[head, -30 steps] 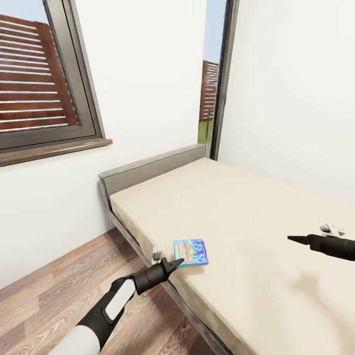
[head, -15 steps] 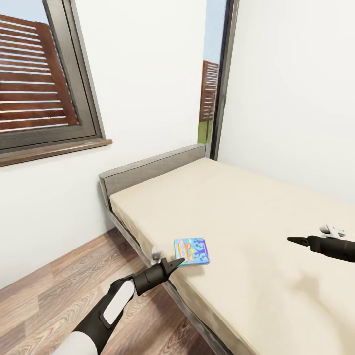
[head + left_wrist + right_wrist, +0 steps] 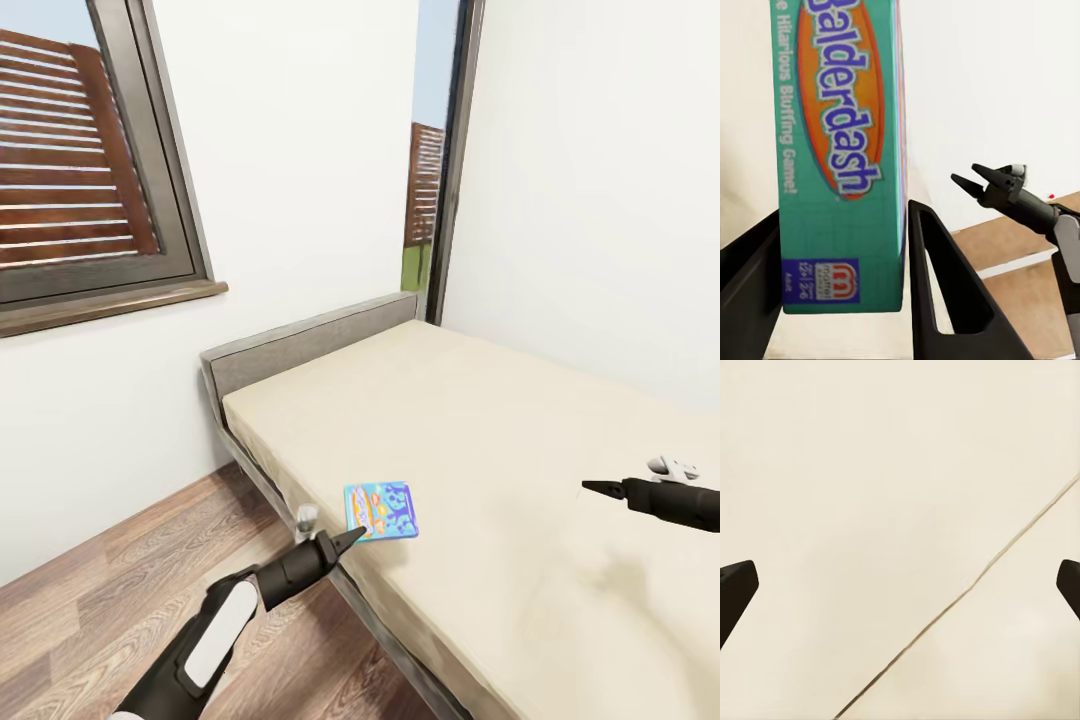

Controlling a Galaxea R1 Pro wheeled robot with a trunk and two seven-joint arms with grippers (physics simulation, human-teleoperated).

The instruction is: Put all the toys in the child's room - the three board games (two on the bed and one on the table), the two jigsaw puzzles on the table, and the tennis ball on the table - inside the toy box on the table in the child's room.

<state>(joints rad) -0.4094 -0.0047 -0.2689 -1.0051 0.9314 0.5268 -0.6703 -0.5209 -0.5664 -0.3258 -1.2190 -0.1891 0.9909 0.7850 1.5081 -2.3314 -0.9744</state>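
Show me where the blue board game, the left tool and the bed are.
blue board game point(image 3: 381, 509): head view, printed top face.
left tool point(image 3: 350, 539): head view, between its fingertips.
bed point(image 3: 470, 420): head view, bare mattress top.

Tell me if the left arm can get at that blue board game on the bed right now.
Probably yes. The left gripper is at the blue board game near the edge of the bed, and in the left wrist view the box already sits between its fingers.

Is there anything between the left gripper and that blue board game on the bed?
Nothing visible. The left gripper is at the blue board game near the edge of the bed; the left wrist view shows the box between its fingers, on or near it.
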